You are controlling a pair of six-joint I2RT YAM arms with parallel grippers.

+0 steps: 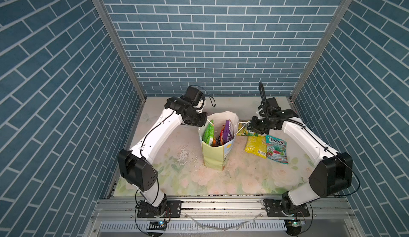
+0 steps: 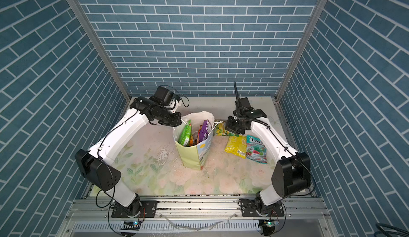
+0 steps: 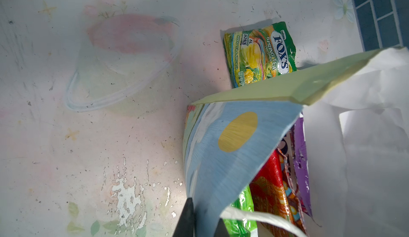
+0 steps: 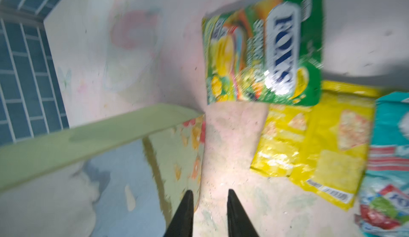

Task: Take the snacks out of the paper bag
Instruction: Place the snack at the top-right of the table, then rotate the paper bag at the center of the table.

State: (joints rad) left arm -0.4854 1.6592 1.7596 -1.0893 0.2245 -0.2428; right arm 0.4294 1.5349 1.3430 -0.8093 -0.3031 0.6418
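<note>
The paper bag (image 1: pixel 213 156) is stood upright at the middle of the floral table (image 1: pixel 177 169), mouth open. Its sky-printed wall is pinched at the rim between the closed fingers of the left gripper (image 3: pixel 204 209). Inside it a green packet (image 1: pixel 209 133), a purple packet (image 1: pixel 228 131) and a red-orange packet (image 3: pixel 267 180) are seen; their writing cannot be read. Three packets are laid on the table toward the right arm: one lettered "FOX'S SPRING TEA OVAL CANDY" (image 3: pixel 259 54), a yellow packet (image 1: pixel 255 146) and a teal-white packet (image 1: pixel 276 149) marked "FOX'S". The right gripper (image 4: pixel 209 191) is held over bare table beside the bag, fingers parted, nothing gripped.
</note>
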